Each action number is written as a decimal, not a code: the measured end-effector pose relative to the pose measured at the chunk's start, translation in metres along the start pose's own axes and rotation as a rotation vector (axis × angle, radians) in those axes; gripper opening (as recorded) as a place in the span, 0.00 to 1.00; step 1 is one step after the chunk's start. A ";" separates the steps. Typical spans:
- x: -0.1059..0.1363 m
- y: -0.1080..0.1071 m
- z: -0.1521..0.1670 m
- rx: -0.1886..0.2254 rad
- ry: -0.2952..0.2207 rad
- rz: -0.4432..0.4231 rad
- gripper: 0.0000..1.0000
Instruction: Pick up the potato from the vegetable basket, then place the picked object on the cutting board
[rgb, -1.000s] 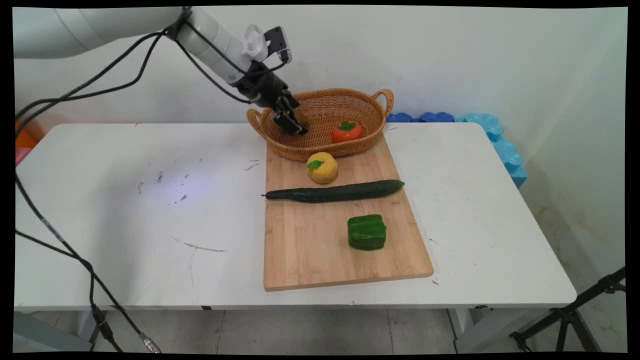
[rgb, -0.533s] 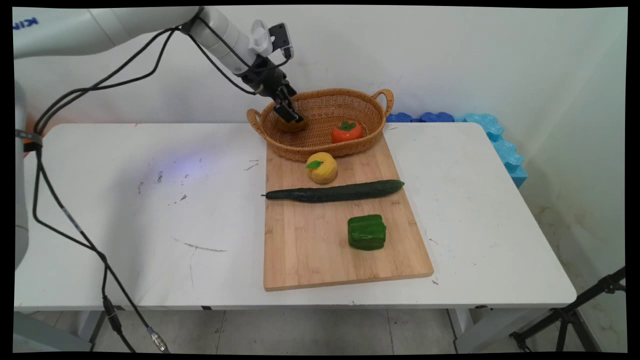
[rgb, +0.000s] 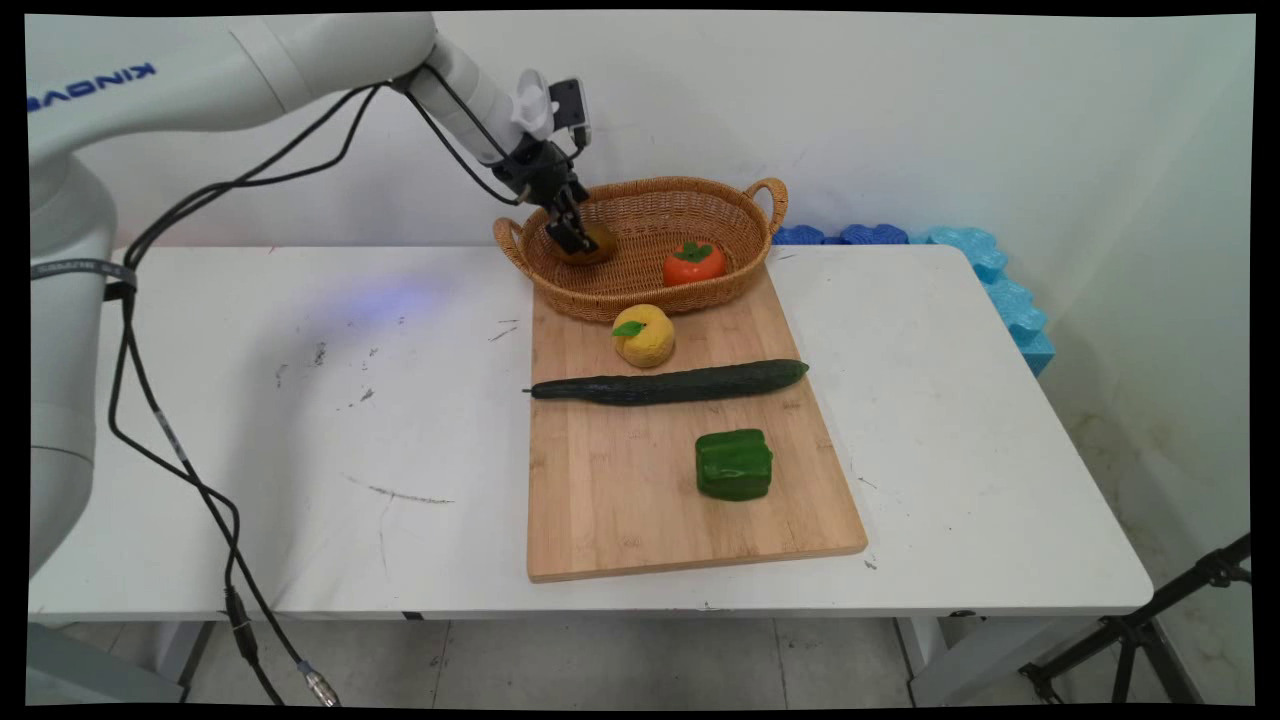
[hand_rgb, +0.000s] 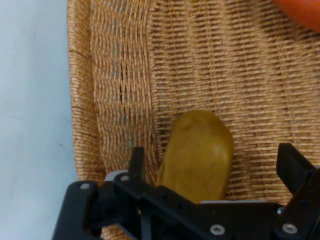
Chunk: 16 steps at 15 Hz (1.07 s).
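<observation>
Over the last second the gripper (rgb: 572, 238) has come down at the left end of the wicker basket (rgb: 735, 205), toward a brownish-yellow potato (hand_rgb: 197, 155) on the woven floor; its jaws now stand spread, one on each side of the potato. An orange persimmon (rgb: 693, 264) lies in the basket's right half, while a yellow fruit (rgb: 644, 335), a cucumber (rgb: 670, 383) and a green pepper (rgb: 734, 464) lie outside it on the wooden board (rgb: 610, 500) on the counter (rgb: 300, 420)

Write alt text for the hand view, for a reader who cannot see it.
The robot's black two-finger hand hangs open over a brownish-yellow, potato-like oval object lying on the floor of a woven wicker basket, one finger on either side of the object. The white table shows to the left of the basket's rim, and a sliver of an orange-red fruit shows at the top right corner.
</observation>
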 end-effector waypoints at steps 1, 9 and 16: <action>-0.002 -0.002 0.007 -0.001 -0.005 0.009 1.00; -0.010 -0.009 0.043 -0.023 -0.013 0.050 1.00; -0.012 -0.007 0.053 -0.041 -0.003 0.074 0.00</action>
